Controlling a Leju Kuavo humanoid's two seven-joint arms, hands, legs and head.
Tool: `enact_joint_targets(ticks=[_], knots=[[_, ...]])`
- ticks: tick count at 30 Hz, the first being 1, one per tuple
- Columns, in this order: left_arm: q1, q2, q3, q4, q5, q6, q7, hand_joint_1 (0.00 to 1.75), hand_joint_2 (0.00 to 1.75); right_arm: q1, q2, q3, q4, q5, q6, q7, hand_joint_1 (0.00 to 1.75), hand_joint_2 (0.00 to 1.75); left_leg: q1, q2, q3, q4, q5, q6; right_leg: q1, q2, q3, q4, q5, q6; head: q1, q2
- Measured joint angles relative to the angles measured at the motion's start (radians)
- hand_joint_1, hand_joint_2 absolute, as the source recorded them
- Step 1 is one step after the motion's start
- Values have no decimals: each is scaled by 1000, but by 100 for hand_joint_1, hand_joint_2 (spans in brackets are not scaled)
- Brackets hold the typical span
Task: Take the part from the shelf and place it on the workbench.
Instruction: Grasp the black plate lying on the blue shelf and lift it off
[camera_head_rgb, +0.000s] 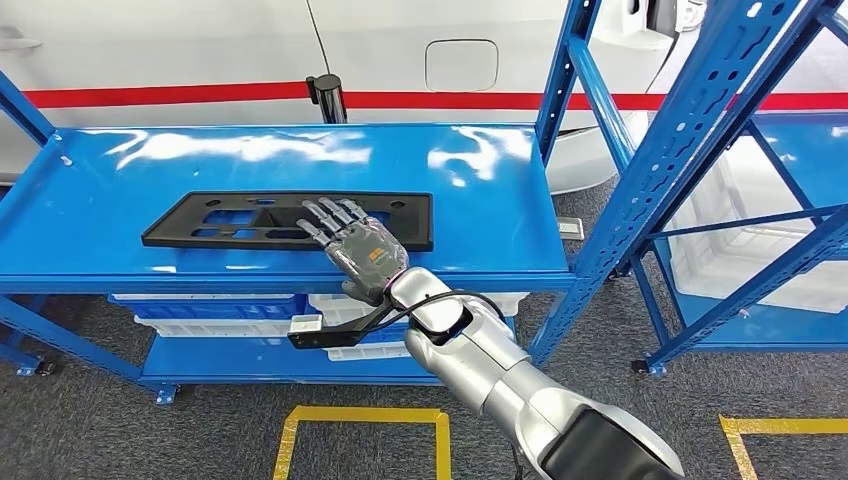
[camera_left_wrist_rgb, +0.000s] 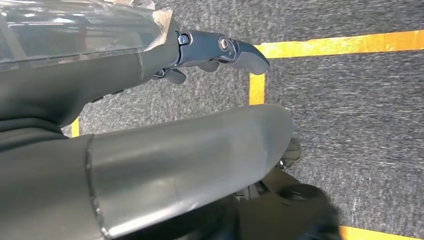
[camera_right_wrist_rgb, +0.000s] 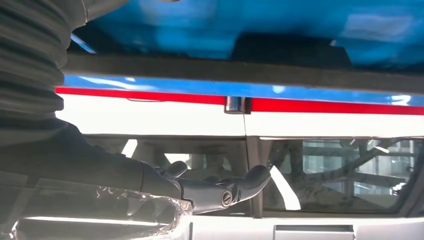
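Note:
A flat black part (camera_head_rgb: 230, 220) with several cut-outs lies lengthwise on the top board of the blue shelf (camera_head_rgb: 300, 160). My right hand (camera_head_rgb: 352, 243) reaches over the part's right half with its fingers (camera_head_rgb: 325, 215) stretched out and spread, holding nothing. Whether it touches the part I cannot tell. In the right wrist view the part (camera_right_wrist_rgb: 250, 70) shows as a dark strip close by, and the right hand (camera_right_wrist_rgb: 200, 190) is extended with nothing in it. My left hand (camera_left_wrist_rgb: 150, 100) hangs over the floor, its fingers (camera_left_wrist_rgb: 225, 50) straight and empty.
A white vehicle body behind a red barrier belt stands behind the shelf, with a black post (camera_head_rgb: 327, 97) in front of it. A second blue rack (camera_head_rgb: 700, 150) holding a white bin (camera_head_rgb: 740, 240) stands to the right. White bins (camera_head_rgb: 220, 315) sit under the top board. Yellow tape (camera_head_rgb: 360, 415) marks the grey floor.

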Motion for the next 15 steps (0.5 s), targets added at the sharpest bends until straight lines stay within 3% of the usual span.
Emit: enact_joint_targets(ticks=[2,6,8,10,11,12,13,15], knots=[[-2,0,0,0,-1,-1,4,0,0,-1,0,0,2,-3,-5,-5,0,175,-4,0,44,-87,27,7,5,1,6,0,-9,11,0,0],[0,-2,0,0,-3,-4,8,0,0,-2,1,1,5,0,-8,-6,0,175,-12,-3,61,-105,19,31,8,-2,1,11,-25,33,0,0],[-1,-2,0,0,-3,-6,9,0,0,-4,1,1,6,0,-10,-6,0,175,-10,-2,71,-113,19,45,7,-4,-42,94,-59,32,1,0],[-2,-2,0,0,-5,-6,10,0,0,-2,-1,1,9,1,-11,-6,0,175,-12,-2,74,-113,14,55,8,-4,-124,234,-102,27,2,0],[-2,-3,0,0,-6,-6,11,0,0,2,-3,1,10,1,-11,-6,0,175,-13,-3,76,-113,12,57,8,-4,-158,283,-110,28,2,0],[-1,-3,0,0,-7,-5,11,0,0,5,-5,1,11,1,-11,-5,0,175,-14,-5,78,-113,9,57,8,-4,-176,298,-103,33,2,0],[0,-3,0,0,-7,-4,12,0,0,8,-6,1,12,0,-11,-5,0,175,-14,-6,82,-113,6,56,8,-4,-172,271,-81,41,2,0],[0,-4,0,0,-9,-3,13,0,0,9,-6,1,12,2,-11,-3,0,175,-15,-8,91,-112,-2,50,7,-6,-118,134,-13,52,2,0]])
